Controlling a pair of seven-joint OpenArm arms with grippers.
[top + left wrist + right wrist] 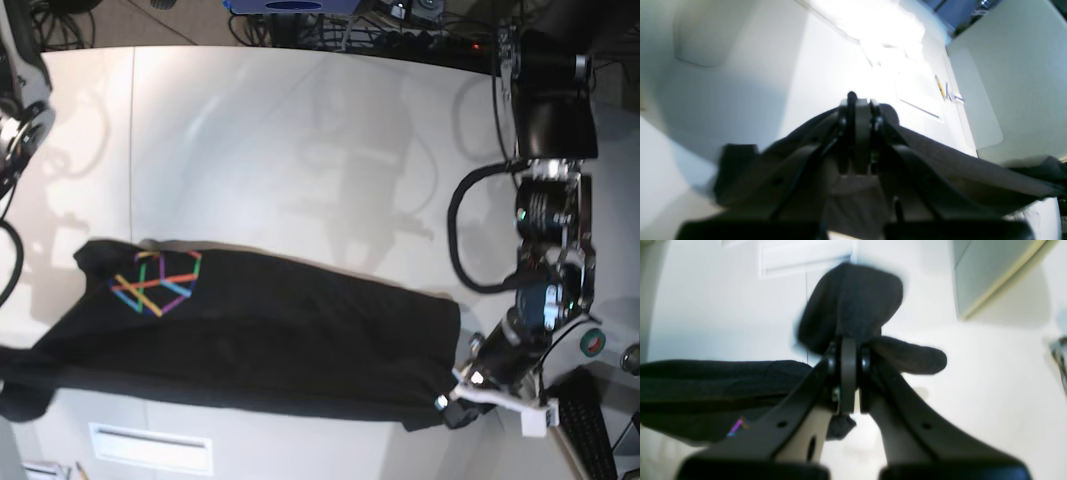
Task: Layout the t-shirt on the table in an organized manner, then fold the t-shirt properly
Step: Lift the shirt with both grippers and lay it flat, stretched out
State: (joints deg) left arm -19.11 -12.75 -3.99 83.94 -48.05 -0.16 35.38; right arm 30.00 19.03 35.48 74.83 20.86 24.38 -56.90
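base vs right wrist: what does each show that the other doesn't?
Base only: the t-shirt stretched across the table, the full geometric print, and the left gripper pinching one end. The right gripper is out of frame there.

Right wrist only: the right gripper shut on bunched black fabric, close up.

Both: the black t-shirt, a bit of the print, and the white tabletop.

Wrist views blurred, overexposed glare; base view sharp.
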